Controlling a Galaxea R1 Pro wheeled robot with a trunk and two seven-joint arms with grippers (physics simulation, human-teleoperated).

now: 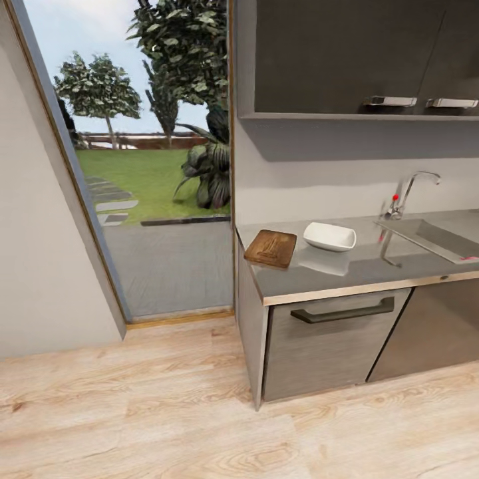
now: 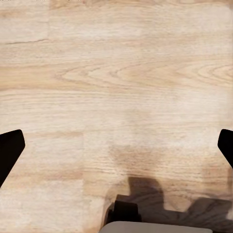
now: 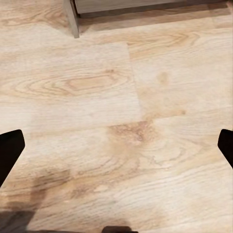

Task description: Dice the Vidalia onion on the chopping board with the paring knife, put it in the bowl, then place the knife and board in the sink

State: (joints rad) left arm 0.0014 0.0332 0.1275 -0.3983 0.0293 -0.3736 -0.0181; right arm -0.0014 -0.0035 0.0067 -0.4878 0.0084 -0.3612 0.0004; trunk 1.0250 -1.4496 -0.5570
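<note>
Head view: chopping board [image 1: 270, 248] beside bowl [image 1: 329, 237], unlabelled.

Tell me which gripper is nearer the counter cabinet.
Right, likely. The right gripper hangs open over the floor with the bottom corner of the cabinet ahead of it; the left gripper hangs open over plain floor planks.

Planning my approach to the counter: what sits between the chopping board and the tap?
In the head view, the white bowl sits on the countertop between the chopping board and the tap.
</note>
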